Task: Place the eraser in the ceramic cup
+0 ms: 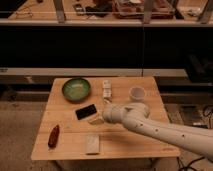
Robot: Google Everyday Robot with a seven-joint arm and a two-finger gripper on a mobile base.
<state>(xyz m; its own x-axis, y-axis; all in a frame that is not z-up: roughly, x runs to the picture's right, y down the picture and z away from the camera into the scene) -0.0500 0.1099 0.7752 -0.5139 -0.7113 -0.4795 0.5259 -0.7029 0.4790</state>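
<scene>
A wooden counter [70,125] is shown in the camera view, and the green bowl [76,89] is taken here as the mark for everything on it. The eraser [86,111], a flat black slab, is seen just in front of the bowl and slightly to its right in the picture, lying flat on the wood and not yet lifted. The pincer [97,119], carried on a pale arm [160,131], is placed just past the eraser on the side away from the bowl, close to the slab's near corner; contact is not yet made. The pincer is judged to stand wide, with nothing held in it. The ceramic cup [137,93] is set upright well to the right of the bowl, at about the same depth. A red object [53,136] and a pale block [92,144] are left nearer the camera than the bowl, well apart from it. The step in hand is judged to be the approach for the grasp: the pincer has to be centred over the slab, lowered and closed across its narrow width before any carry to the cup can be attempted. The eraser's long axis is laid on a diagonal, with the far end pointed roughly toward the cup and the near end toward the front of the counter below the bowl.
</scene>
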